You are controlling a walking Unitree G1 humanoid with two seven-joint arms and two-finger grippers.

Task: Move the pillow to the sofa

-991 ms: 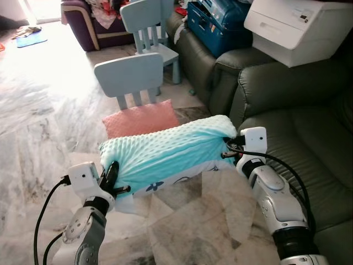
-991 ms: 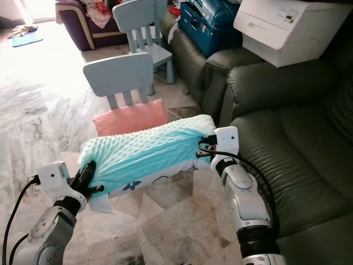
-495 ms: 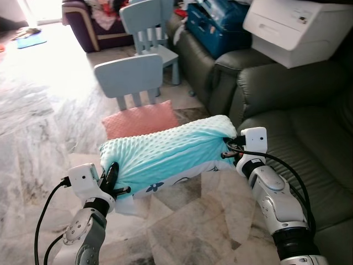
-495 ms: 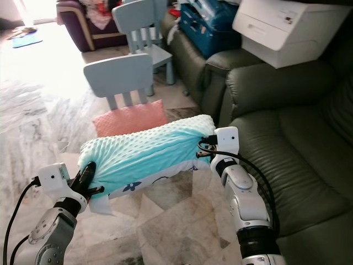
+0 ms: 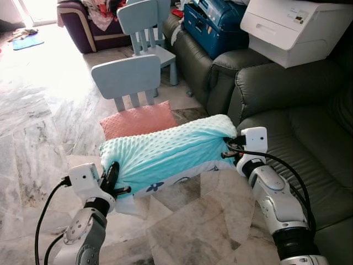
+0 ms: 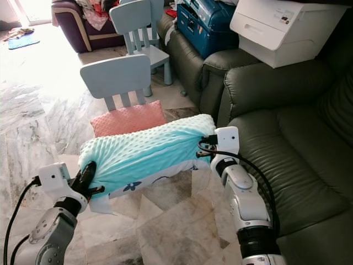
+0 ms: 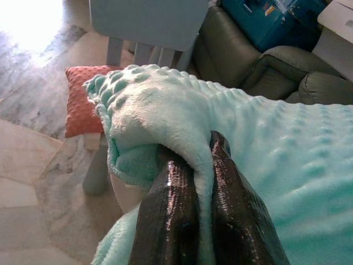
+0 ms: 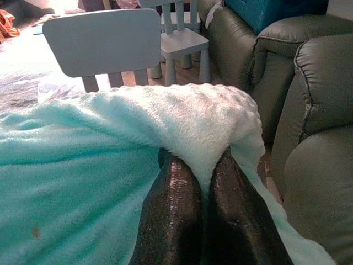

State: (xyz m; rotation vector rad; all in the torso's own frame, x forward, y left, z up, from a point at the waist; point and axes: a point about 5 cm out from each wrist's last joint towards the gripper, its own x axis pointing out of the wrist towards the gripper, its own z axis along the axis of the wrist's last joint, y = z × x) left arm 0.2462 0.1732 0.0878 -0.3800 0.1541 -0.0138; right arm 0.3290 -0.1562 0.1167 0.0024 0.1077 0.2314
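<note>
Since a second ago: my view has tipped slightly, the chairs sitting a little lower; pillow and both grips unchanged.

Pillow (image 5: 165,154): mint, dimpled plush top; white underside with dark flower print. Held off the floor, long axis running between my grippers, the right end slightly higher and nearest the sofa (image 5: 298,127).

Left gripper (image 7: 196,165): fingers pinched on the pillow's left end fold.

Right gripper (image 8: 201,171): fingers clamped on the right end fold.

Beyond the pillow: pink cushion (image 5: 138,119), pale blue chair (image 5: 128,77).
</note>
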